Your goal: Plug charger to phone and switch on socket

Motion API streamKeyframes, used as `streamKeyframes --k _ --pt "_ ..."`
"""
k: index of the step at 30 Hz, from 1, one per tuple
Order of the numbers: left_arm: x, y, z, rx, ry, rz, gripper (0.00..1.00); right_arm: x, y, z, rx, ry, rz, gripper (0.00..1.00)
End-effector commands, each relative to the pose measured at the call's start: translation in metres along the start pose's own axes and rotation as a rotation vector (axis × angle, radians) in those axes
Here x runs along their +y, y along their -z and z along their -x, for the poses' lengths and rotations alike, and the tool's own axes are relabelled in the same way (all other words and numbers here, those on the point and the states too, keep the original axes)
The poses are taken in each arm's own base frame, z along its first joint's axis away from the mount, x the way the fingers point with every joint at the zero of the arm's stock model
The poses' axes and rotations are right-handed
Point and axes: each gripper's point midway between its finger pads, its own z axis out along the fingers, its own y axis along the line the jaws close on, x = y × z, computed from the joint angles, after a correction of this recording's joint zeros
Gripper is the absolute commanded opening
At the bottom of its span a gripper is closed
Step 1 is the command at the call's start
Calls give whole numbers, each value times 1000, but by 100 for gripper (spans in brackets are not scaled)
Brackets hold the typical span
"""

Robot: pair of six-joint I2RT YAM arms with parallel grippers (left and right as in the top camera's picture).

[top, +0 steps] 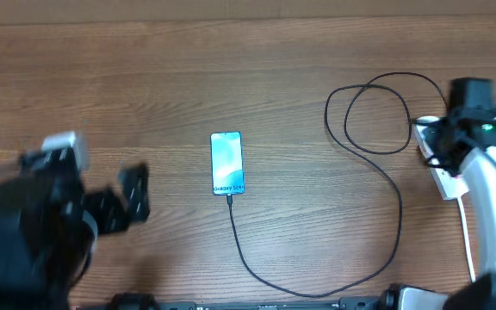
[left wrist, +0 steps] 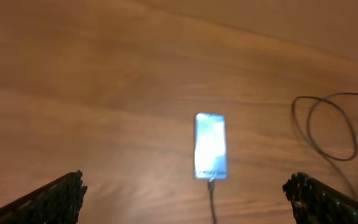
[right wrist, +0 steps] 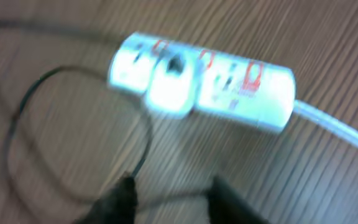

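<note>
Overhead: grainy brown wood table (top: 145,69); slim glossy phone (top: 226,164) mid-table, thin black charger (top: 400,215) meeting its near edge, looping right to the white socket (top: 444,182).

Left wrist: left gripper (left wrist: 185,190) spread wide, ribbed black fingers (left wrist: 61,199) well apart, gripping nothing.

Right wrist: blurred; rounded white plastic socket close, red switches (right wrist: 252,73); right gripper (right wrist: 173,196) dark, smeared, open or closed impossible to tell.
</note>
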Motion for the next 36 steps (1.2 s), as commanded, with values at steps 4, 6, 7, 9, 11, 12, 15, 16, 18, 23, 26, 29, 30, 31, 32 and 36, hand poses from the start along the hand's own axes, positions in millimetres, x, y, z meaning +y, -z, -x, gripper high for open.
streamKeyframes --k 4,6,7,9,11,12,15,16,18,23,26,29,30,31,32,36 --pt "47 34 -40 18 20 219 100 -52 -60 19 143 -36 -122 5" --pt "52 36 -48 40 17 244 100 -61 -79 20 183 -39 -128 4" --pt "53 37 -50 50 16 246 100 -63 -88 20 208 -44 -116 4" --pt "52 35 -51 62 17 242 100 -60 -104 18 247 -63 -81 4" --pt "53 35 -53 71 15 247 100 -53 -116 16 271 -32 -33 4" --pt "54 35 -56 82 14 250 100 -50 -121 15 277 -18 -24 4" --pt "54 35 -56 83 15 250 100 -47 -130 15 283 -13 -23 4" --pt "54 35 -56 81 15 249 100 -46 -131 16 283 -13 -23 4" --pt "53 35 -55 78 16 248 100 -42 -132 24 271 -12 -16 4" --pt "53 34 -55 77 16 248 100 -31 -121 45 240 -4 5 4" --pt "54 34 -53 72 15 250 100 -25 -117 50 228 13 16 4" --pt "54 34 -53 72 15 251 100 -23 -117 50 226 20 19 4" --pt "54 34 -53 71 15 251 100 -23 -117 50 224 20 19 4" --pt "54 34 -53 71 15 251 100 -23 -117 50 222 20 16 4" --pt "54 34 -53 72 15 250 100 -25 -117 51 216 21 5 4" --pt "54 34 -53 72 15 250 100 -41 -118 55 193 19 -71 4"
